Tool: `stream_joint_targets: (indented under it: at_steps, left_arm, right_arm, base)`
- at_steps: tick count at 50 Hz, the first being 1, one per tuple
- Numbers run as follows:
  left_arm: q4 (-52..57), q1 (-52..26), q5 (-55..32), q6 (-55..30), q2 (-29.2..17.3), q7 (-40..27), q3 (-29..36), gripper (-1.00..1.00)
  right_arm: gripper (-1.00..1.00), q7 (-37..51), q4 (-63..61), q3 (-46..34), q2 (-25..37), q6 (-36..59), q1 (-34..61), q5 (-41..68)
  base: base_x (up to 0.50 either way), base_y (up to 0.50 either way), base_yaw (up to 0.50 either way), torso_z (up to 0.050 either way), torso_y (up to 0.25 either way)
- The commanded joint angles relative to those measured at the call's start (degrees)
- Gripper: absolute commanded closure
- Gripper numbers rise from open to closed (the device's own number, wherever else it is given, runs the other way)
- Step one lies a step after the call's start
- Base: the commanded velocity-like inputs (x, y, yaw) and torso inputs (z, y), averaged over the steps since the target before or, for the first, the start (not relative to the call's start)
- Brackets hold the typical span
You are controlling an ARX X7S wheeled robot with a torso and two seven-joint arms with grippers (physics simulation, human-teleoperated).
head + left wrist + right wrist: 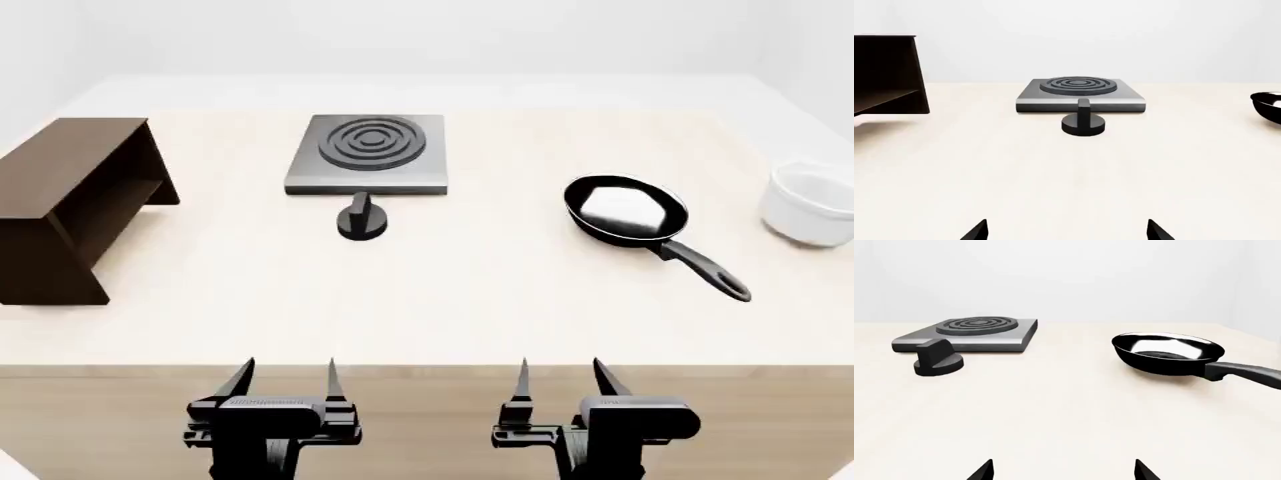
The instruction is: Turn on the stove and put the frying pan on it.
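Both arms parked at the near table edge, nothing held.

On the pale table (467,300), going from the left in the head view: a dark brown wooden shelf (74,200) stands at the far left, then the stove (367,153), a flat grey slab with a ringed burner, sits toward the back, with its black knob (360,220) just in front of it (ridge pointing toward the slab). Right of centre, well apart from the stove, lies the frying pan (625,210) on the bare table, its handle angled toward the near right. A white bowl (810,205) sits at the far right. Below, the left gripper (284,380) and the right gripper (558,378) hang at the near edge, each with fingers spread wide and empty.
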Motion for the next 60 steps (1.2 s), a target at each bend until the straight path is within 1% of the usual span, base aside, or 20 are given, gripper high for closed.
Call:
stream_joint_targets:
  at_steps: [1, 20, 25, 39, 43, 60]
  left_arm:
    - [0.0, 0.1, -0.5, 0.3, -0.9, -1.2, 1.2, -1.00]
    - [-0.1, 0.2, -2.6, 0.5, -3.5, -4.5, 4.3, -1.00]
    - [-0.1, 0.0, -3.4, 0.4, -3.8, -5.1, 4.4, -1.00]
    - [0.7, 0.2, -4.3, 0.6, -4.7, -6.8, 5.2, -1.00]
    - [0.7, 0.2, -4.6, 0.8, -5.0, -6.9, 5.6, -1.00]
    - [0.4, 0.0, -5.9, 1.0, -6.1, -7.7, 6.9, -1.00]
  right_arm:
    - [-1.00, 1.3, 0.4, -1.3, 0.9, 0.2, 0.2, 0.6]
    - [-1.00, 4.6, 0.6, -4.7, 3.5, 0.3, 0.3, 2.4]
    - [-1.00, 5.9, 0.3, -5.8, 3.9, -0.1, 0.1, 0.9]
    - [-1.00, 8.2, -0.9, -6.3, 4.8, -0.9, -0.2, 1.4]
    - [-1.00, 7.8, -1.0, -6.3, 5.1, -2.0, -0.5, 2.7]
    - [-1.00, 9.2, -0.8, -7.5, 6.1, -1.7, -0.1, 3.6]
  base:
    - [0.00, 0.00, 0.00, 0.000, 0.000]
    - [0.00, 0.00, 0.00, 0.000, 0.000]
    - [0.00, 0.00, 0.00, 0.000, 0.000]
    - [0.00, 0.00, 0.00, 0.000, 0.000]
    - [0.42, 0.00, 0.00, 0.000, 0.000]
    - [0.50, 0.00, 0.00, 0.000, 0.000]
